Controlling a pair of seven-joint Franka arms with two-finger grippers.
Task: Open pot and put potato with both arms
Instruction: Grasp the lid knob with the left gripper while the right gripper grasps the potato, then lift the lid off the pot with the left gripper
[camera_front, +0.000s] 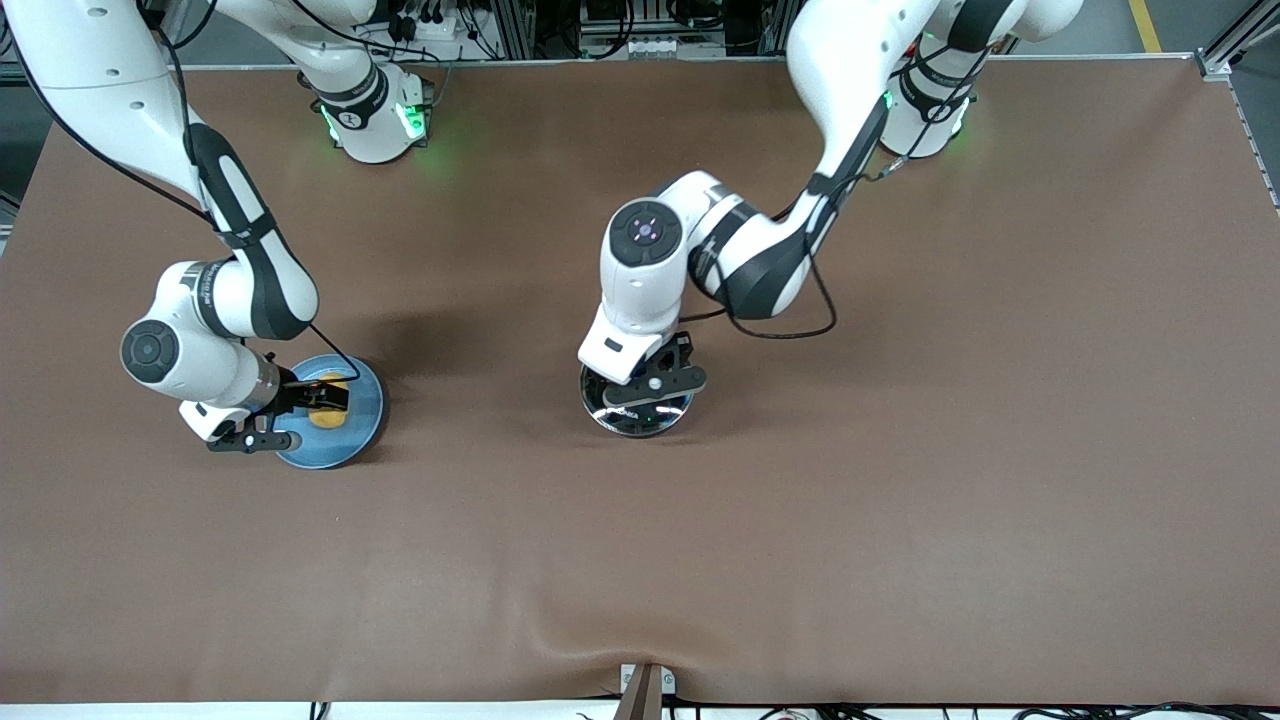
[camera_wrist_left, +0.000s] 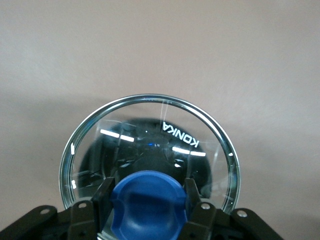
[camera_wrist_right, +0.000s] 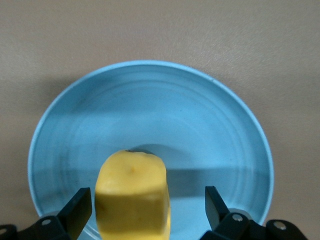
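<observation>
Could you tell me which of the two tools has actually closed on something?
The left tool, shut on the blue knob of the clear glass lid; the right tool stands open around the yellow potato.

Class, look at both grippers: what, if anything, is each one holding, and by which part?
The left gripper is shut on the lid, gripping its blue knob. The right gripper holds nothing: its fingers stand open around the potato on the plate.
</observation>
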